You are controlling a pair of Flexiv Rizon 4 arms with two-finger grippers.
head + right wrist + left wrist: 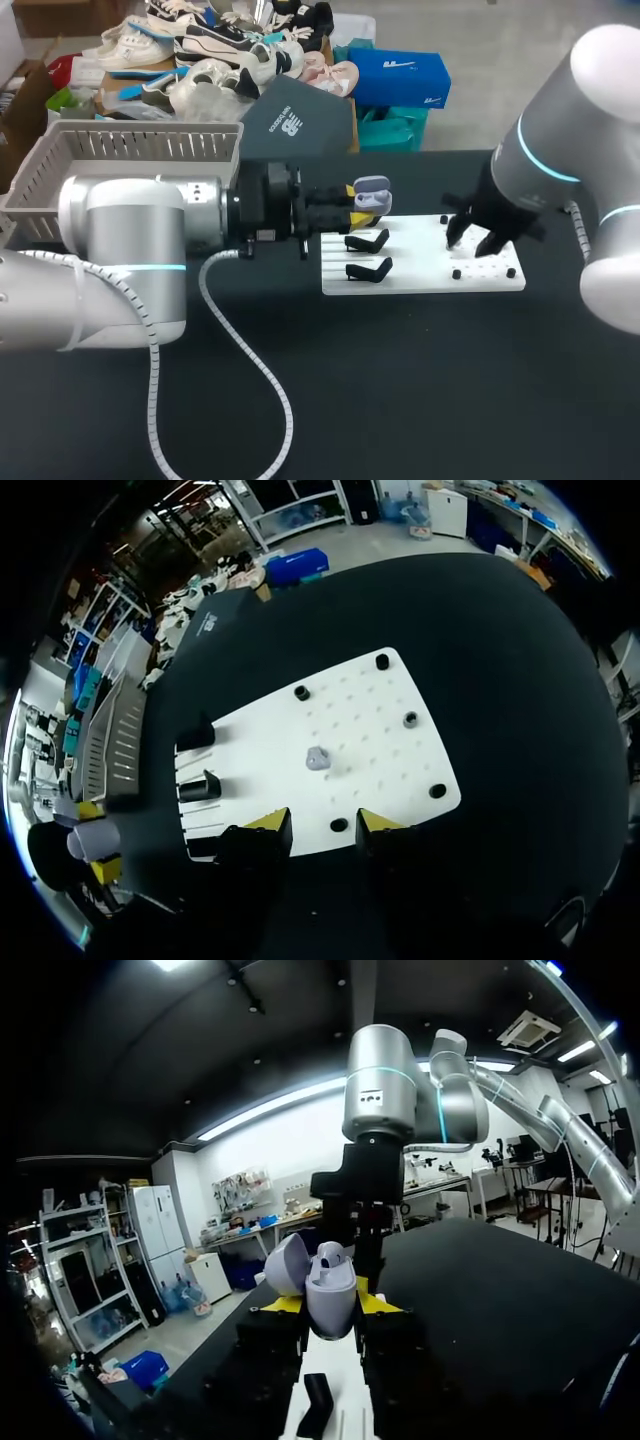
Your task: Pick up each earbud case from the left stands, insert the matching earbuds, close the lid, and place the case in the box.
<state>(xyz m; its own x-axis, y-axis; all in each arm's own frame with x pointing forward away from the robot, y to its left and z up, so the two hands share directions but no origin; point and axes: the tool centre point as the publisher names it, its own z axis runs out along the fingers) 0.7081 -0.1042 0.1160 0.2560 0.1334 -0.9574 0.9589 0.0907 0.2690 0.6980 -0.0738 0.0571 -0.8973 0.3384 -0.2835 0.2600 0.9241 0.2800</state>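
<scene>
My left pincer is clamped on the lilac earbud case, one yellow tip on each flank. It holds the case above the stand end of the board. The shell is smooth, rounded plastic. The lid is hinged open and tipped back. Inside, one pale rounded lump sits up out of the body (looks like a seated bud; I can't make out the second well).

Below the case is the board, a flat white rectangle with a grid of small holes, lying on the matte black table. Three black angled stands sit on its left end, one behind the other.

My right pincer has its fingers apart with nothing gripped, and hangs over the board's right half. Just ahead of it, one small lilac-grey earbud lies loose on the board among the holes, apart from both tips. Short round black pegs stand around it, toward the board's edges.

At the far back left is the basket, grey slatted plastic, rectangular and open-topped. Its interior is mostly behind my left arm, so I can't tell the contents.
</scene>
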